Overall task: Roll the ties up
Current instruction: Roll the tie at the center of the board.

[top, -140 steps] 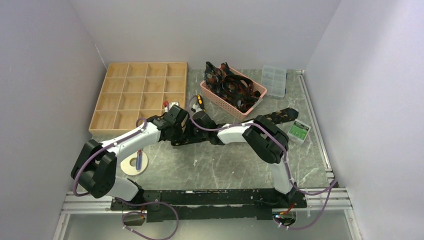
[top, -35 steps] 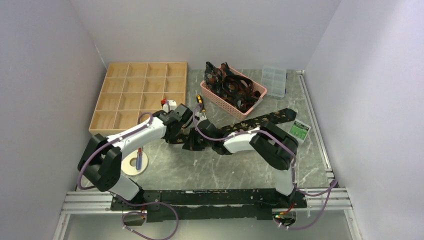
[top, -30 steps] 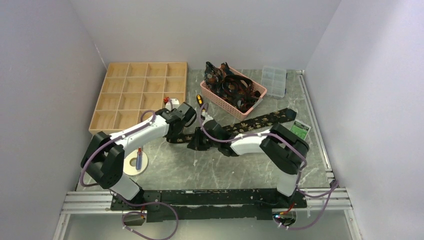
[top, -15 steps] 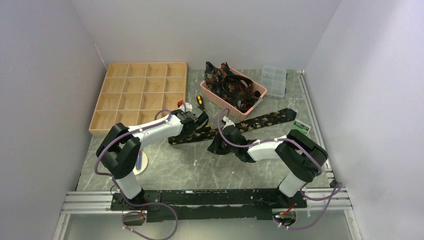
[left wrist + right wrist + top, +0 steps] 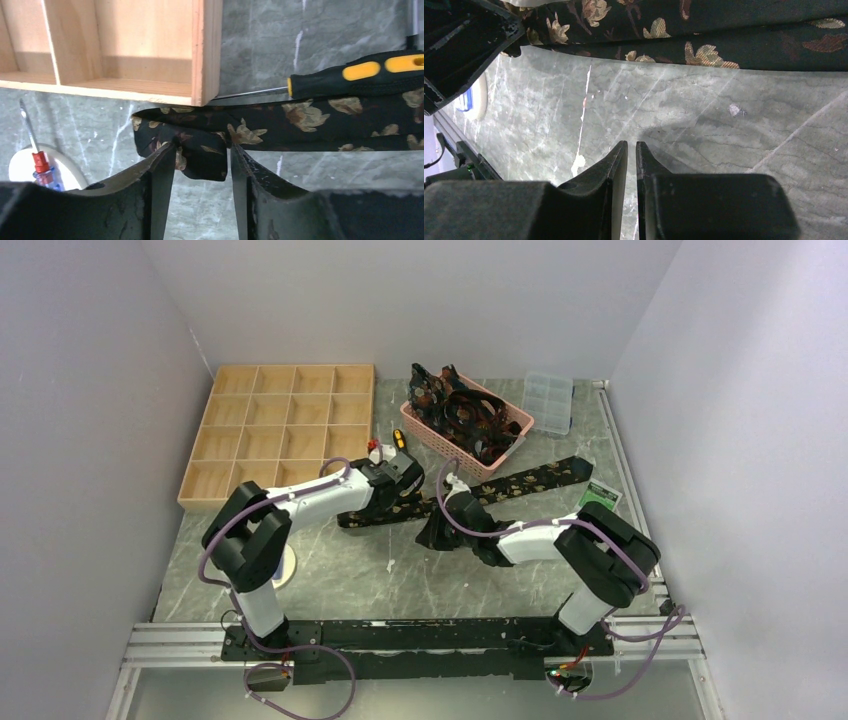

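**Overhead view.** One tie [image 5: 530, 480] lies flat on the table, running from the centre toward the right of the frame. Further ties [image 5: 465, 415] fill the pink basket [image 5: 447, 447] above it.

**Left gripper** [image 5: 202, 148]: fingers apart, straddling the tie's folded end.

**Right gripper** [image 5: 631, 145]: fingers almost together, empty, just below the tie.
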